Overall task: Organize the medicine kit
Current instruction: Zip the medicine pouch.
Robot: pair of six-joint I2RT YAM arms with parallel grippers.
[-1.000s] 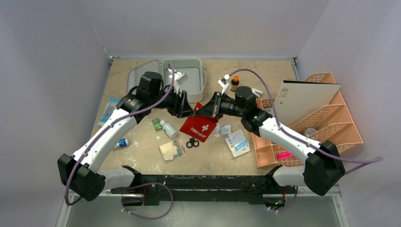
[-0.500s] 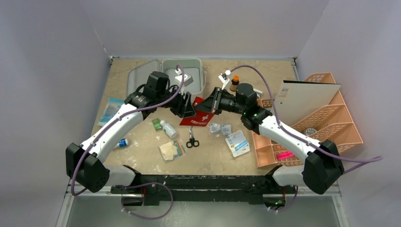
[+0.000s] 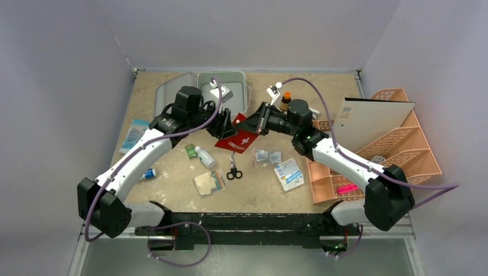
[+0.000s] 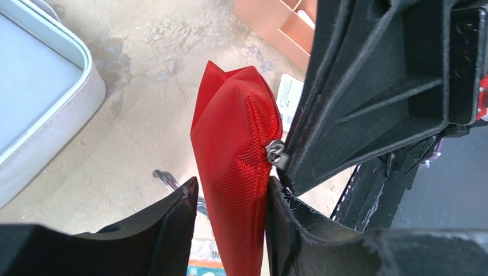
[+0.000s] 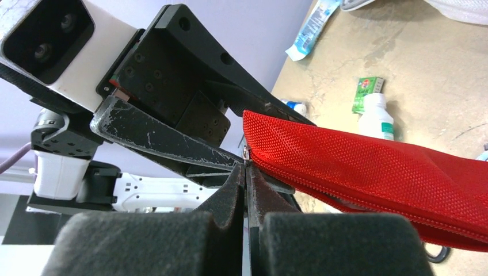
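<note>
Clamping red pouch, left tool ajar; right tool pinching zipper.

White cross on red pouch

The pouch stayed off the tabletop, where it had already been held, and tilted. The left gripper and right gripper carried it toward the far edge.

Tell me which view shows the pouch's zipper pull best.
Left wrist: the metal pull shows clearly on the pouch. Right wrist shows only its tip at the right tool; the top view hides it.
</note>
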